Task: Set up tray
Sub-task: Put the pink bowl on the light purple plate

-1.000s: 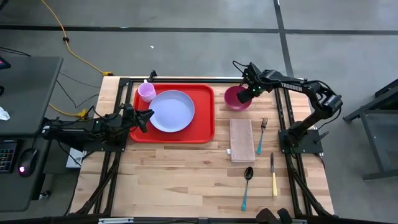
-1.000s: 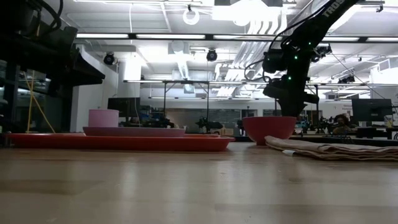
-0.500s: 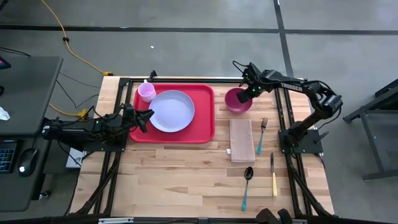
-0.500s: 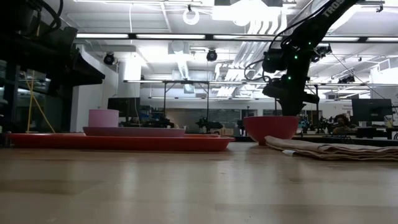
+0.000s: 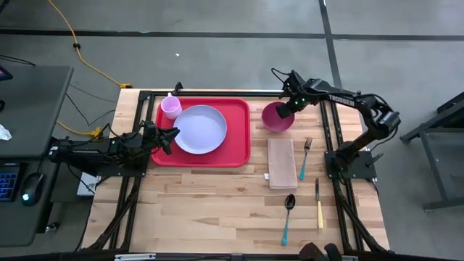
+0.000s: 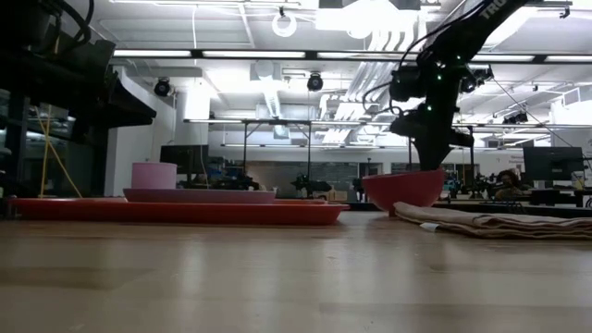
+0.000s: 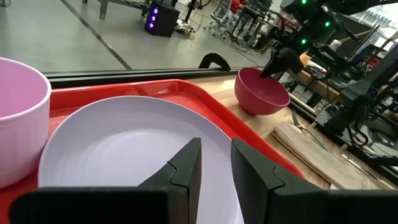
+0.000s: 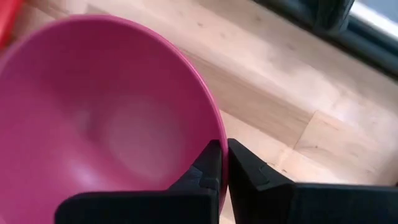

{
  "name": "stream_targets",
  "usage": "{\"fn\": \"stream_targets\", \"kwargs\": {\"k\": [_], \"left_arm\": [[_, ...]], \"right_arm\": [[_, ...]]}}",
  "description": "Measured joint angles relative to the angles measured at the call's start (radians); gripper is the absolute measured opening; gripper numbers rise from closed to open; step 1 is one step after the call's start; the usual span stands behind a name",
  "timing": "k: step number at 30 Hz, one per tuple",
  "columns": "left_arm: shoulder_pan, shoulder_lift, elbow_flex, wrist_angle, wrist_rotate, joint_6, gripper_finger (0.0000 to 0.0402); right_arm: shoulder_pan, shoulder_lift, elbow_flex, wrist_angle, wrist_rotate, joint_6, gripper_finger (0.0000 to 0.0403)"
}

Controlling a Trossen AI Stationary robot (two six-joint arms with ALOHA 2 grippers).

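High view: right arm reaching from the table's right edge toward the far edge, right gripper (image 5: 285,110) pinched tight on the rim of the magenta bowl (image 5: 275,117), just off the tray's far right corner. Right wrist view: both dark fingers (image 8: 211,168) pressed together over that rim, bowl hollow with nothing inside. Low view: bowl (image 6: 401,190) tipped slightly, one side raised off the wood, gripper (image 6: 430,157) rising with its rim held from above. Left arm lying low along the table's left edge, left gripper (image 5: 168,139) at the tray's left rim, fingers (image 7: 186,168) narrowly parted over the plate and gripping nothing. Red tray (image 5: 235,148) flat on the table (image 5: 217,210), toward the far left, long side parallel to the far edge. Lavender plate (image 5: 199,130) centred on the tray, bare. Pink cup (image 5: 171,107) upright in the tray's far left corner, touching or just beside the plate. Folded beige napkin (image 5: 281,162) on the wood right of the tray, fork (image 5: 306,156) beside it, spoon (image 5: 288,217) and knife (image 5: 318,205) nearer the front edge.
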Motion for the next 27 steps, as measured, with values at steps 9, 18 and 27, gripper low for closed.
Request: {"fn": "stream_targets", "kwargs": {"k": [9, 18, 27], "left_arm": [[0.000, 0.000, 0.000, 0.000, 0.000, 0.000, 0.0117], [0.000, 0.000, 0.000, 0.000, 0.000, 0.001, 0.0117], [0.000, 0.000, 0.000, 0.000, 0.010, -0.030, 0.0117]], "right_arm": [[0.000, 0.000, 0.137, -0.080, -0.036, -0.002, 0.0000], [0.083, 0.000, 0.252, -0.130, -0.054, 0.025, 0.0000], [0.201, 0.004, 0.395, -0.136, -0.052, 0.060, 0.0000]]}}
